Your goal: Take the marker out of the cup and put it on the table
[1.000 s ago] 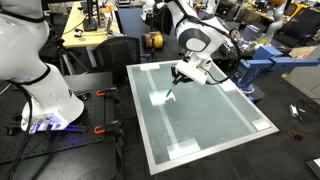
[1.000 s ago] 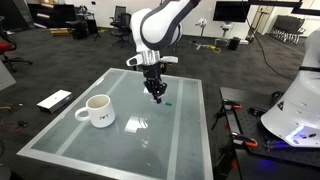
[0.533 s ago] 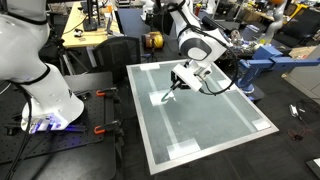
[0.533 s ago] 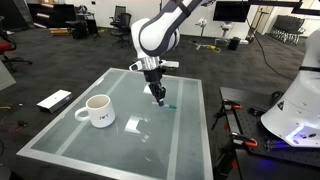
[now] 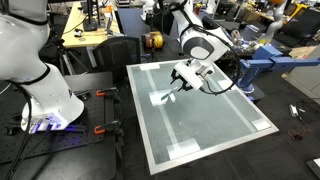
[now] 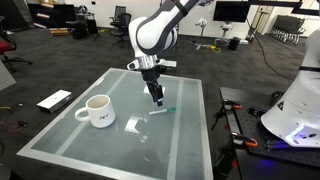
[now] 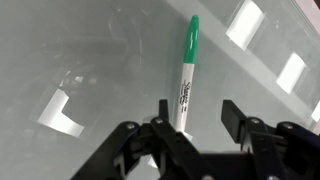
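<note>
While outside cup (image 6: 99,111), marker (image 7: 186,70) on table (image 6: 70,142).

Glossy table (image 7: 95,55), smooth plastic marker (image 7: 184,88)

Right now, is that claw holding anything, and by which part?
Nothing, it seems. The gripper stands open, its jaws wider than the green-capped marker, which lies on the table with its tail end between them.

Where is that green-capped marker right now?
The marker lies flat on the table, its end within the open gripper in the wrist view, well apart from the white mug.
</note>
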You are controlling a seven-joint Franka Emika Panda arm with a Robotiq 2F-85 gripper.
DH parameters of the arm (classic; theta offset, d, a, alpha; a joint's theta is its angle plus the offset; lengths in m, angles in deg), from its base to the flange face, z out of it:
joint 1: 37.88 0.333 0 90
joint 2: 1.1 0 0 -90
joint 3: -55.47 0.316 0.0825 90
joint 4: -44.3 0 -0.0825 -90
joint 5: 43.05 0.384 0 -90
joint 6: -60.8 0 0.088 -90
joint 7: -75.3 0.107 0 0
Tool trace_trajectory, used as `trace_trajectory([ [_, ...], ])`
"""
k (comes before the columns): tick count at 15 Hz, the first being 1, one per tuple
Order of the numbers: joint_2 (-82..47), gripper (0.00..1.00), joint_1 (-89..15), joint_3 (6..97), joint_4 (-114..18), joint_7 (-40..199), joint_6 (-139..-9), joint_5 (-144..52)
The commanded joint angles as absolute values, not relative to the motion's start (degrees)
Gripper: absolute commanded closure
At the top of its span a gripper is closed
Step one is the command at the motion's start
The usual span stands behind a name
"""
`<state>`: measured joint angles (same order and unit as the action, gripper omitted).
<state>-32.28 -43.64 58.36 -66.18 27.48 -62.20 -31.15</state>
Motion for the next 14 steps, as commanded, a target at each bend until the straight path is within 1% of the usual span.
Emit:
trace_trajectory([
  [1, -29.6, 0.1, -43.7, 58.9, -66.7, 31.0, -61.2, -32.7],
  [2, -28.7, 0.03, -43.6, 58.9, -67.4, 31.6, -61.7, -32.8],
  [3, -27.3, 0.0, -43.3, 58.7, -68.4, 32.0, -62.6, -33.3],
  [14, -13.2, 0.0, -39.8, 58.1, -76.4, 43.0, -68.0, -43.8],
])
